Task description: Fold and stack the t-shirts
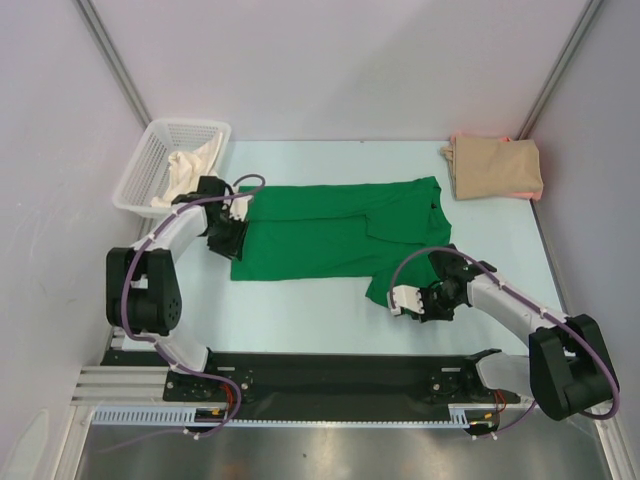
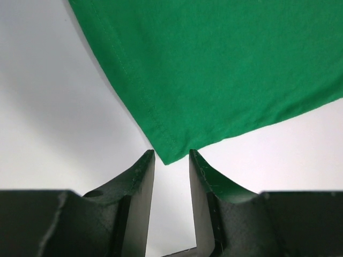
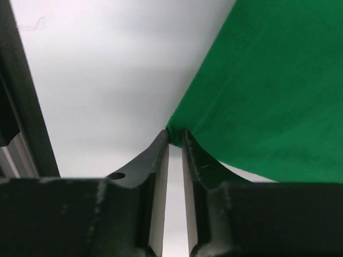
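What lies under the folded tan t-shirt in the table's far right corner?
A pink edge shows beneath the tan t-shirt along its right side. The rest of that pink thing is covered, so it cannot be identified.

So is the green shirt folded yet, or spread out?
Mostly spread out: the green shirt lies flat across the table, with only its far side doubled over.

A robotics lab test cell: a left arm (image 1: 170, 235) and right arm (image 1: 505, 300) with exposed cables bolted to a black base rail (image 1: 330, 375), at a pale table (image 1: 300, 310) enclosed by plain white panels (image 1: 330, 60) on aluminium posts (image 1: 108, 55).
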Robot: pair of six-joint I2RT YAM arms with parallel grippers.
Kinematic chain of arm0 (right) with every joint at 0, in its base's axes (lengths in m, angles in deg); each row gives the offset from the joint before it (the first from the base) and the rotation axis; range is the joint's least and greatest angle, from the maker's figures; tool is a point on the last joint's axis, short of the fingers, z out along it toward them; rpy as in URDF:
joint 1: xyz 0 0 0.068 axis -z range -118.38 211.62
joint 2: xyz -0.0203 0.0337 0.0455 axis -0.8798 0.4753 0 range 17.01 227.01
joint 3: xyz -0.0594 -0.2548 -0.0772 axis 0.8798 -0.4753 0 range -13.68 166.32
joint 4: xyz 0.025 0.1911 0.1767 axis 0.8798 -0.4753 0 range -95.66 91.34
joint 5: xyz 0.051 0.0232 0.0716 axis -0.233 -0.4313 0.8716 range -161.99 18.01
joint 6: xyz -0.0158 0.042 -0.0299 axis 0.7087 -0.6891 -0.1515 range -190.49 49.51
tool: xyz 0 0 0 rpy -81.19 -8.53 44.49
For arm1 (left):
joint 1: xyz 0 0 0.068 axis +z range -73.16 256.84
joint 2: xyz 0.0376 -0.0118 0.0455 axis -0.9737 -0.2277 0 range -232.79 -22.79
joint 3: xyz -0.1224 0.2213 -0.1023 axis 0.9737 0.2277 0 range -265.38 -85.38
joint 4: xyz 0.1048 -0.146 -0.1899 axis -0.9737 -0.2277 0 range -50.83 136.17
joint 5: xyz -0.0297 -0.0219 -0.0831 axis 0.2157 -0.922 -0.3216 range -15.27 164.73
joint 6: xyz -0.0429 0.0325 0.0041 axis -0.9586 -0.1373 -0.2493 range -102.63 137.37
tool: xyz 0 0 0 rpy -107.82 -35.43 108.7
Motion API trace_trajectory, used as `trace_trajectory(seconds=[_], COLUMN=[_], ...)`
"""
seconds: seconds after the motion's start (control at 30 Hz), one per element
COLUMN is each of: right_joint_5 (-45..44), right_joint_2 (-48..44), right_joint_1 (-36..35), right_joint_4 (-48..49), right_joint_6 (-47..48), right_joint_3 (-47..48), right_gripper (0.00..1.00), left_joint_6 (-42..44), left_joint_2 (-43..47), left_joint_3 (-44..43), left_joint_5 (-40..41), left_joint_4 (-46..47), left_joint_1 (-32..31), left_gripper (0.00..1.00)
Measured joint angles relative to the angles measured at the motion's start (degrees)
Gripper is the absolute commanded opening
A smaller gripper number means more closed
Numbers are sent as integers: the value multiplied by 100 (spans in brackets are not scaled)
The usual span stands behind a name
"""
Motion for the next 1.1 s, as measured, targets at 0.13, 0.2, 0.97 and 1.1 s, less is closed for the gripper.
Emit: trace_trajectory(seconds=[0.13,0.2,0.97,1.1], right_joint_5=[-22,-20,-48,-79], right_joint_2=[15,13,-13,-68], right_joint_1=[0,0,-9,-11], right_joint_4=[136,151,238,251], right_joint_6=[-216,-293,-693,-892], right_joint_3=[0,0,-20,-20], right_gripper=[0,0,0,0], left_joint_6=[7,11,44,61], left_joint_2=[-33,-33,-490,-507], left_joint_3=[55,131,645,601], left_joint_5=[4,31,-79,-136], left_joint_4=[-68,-72,17,-44], left_joint_1=[42,90,181,186], left_gripper=[37,36,0,0])
